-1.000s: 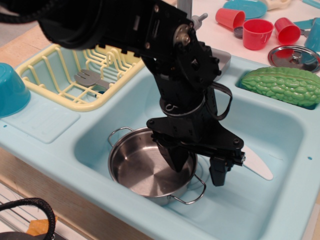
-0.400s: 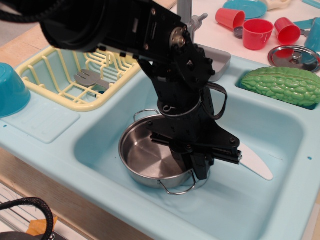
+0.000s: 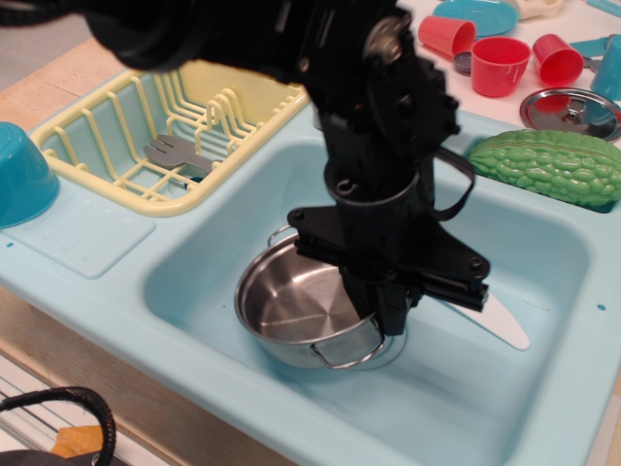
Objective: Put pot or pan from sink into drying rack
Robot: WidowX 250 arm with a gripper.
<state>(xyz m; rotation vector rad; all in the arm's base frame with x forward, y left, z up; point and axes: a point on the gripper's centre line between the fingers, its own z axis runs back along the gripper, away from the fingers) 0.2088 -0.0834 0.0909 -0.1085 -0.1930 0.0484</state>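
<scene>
Your end effector [image 3: 390, 313] is pinching the right rim of the pot [image 3: 299, 309], which tilts inside the sink [image 3: 524, 282], drying rack [image 3: 146, 131] well apart.

Pale wooden surface [image 3: 68, 83] shows at upper left; white surface [image 3: 427, 73] beyond upper right. Light even, soft, no hard shadows.

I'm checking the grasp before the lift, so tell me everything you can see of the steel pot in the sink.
The pot is shallow, round and shiny, apparently stainless steel, empty, with thin wire loop handles; one shows at the front, another peeks out behind. It sits tilted inside the light blue sink, right side raised. The black gripper is closed on its right rim near the front handle. Nothing else touches it; the white knife lies apart to the right.
</scene>
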